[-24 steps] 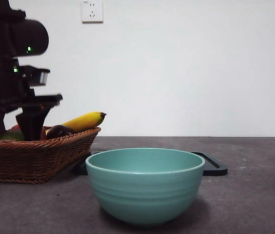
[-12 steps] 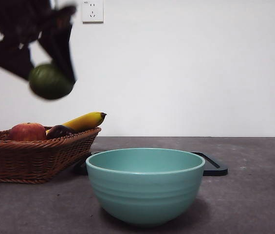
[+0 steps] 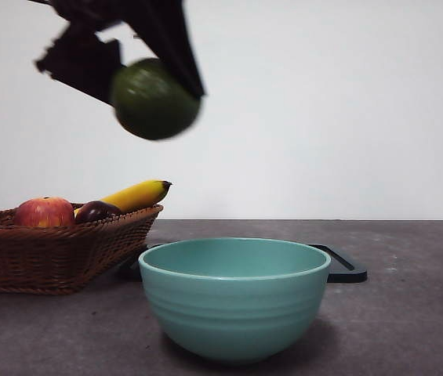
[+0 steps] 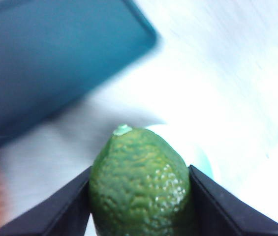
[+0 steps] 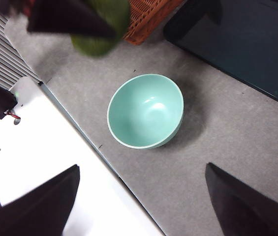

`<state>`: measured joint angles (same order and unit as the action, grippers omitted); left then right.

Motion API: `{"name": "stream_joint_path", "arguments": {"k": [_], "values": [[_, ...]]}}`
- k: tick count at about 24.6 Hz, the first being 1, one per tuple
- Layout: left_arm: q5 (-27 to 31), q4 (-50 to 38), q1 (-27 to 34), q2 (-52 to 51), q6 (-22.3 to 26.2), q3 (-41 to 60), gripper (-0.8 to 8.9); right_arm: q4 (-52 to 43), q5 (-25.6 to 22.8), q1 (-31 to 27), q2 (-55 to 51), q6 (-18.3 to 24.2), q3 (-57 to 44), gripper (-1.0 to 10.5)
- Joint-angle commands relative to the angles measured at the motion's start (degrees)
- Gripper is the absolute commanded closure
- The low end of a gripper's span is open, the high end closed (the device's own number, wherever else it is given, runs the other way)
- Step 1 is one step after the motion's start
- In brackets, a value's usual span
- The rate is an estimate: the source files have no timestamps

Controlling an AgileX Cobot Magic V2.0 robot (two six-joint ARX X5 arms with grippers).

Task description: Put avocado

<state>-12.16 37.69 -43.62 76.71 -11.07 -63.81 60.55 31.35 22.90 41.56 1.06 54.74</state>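
My left gripper (image 3: 152,86) is shut on the avocado (image 3: 154,99), a dull green oval fruit with a pebbled skin, and holds it high in the air between the basket and the bowl. In the left wrist view the avocado (image 4: 139,183) sits tight between the two black jaws. It also shows blurred in the right wrist view (image 5: 99,29). The teal bowl (image 3: 234,296) stands empty on the table, below and to the right of the avocado; it shows in the right wrist view (image 5: 145,111) too. My right gripper (image 5: 143,206) is open, high above the table.
A wicker basket (image 3: 56,254) at the left holds a red apple (image 3: 44,212), a dark plum (image 3: 96,210) and a banana (image 3: 136,194). A dark flat tray (image 3: 343,266) lies behind the bowl. The table's edge and a white surface (image 5: 40,162) show in the right wrist view.
My left gripper rose out of the basket with the avocado and has carried it up and to the right, toward the bowl. The bowl and the basket have not moved.
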Motion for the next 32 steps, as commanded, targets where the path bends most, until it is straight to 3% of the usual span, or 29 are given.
{"name": "stream_joint_path", "arguments": {"k": [1,13,16,25,29,32], "values": [[0.0,-0.5,-2.4,3.5,0.2,-1.3,5.79,-0.5,-0.3,0.4,0.3,-0.6,1.0,5.4],[3.7,-5.7,-8.6,17.2,2.1,-1.3,5.79,-0.5,-0.3,0.4,0.3,-0.6,1.0,5.4],[6.4,-6.6,-9.6,19.2,2.9,-1.3,5.79,-0.5,-0.3,0.4,0.3,-0.6,1.0,5.4],[6.6,-7.5,-11.3,21.7,3.5,-1.3,5.63,-0.5,-0.3,0.4,0.3,-0.6,1.0,5.4],[6.6,-7.3,-11.3,21.7,3.5,-1.3,4.49,-0.5,-0.3,0.4,0.3,-0.6,1.0,5.4],[6.6,-7.3,-11.3,21.7,3.5,-1.3,4.47,-0.5,-0.3,0.4,0.3,-0.6,1.0,5.4]]}}
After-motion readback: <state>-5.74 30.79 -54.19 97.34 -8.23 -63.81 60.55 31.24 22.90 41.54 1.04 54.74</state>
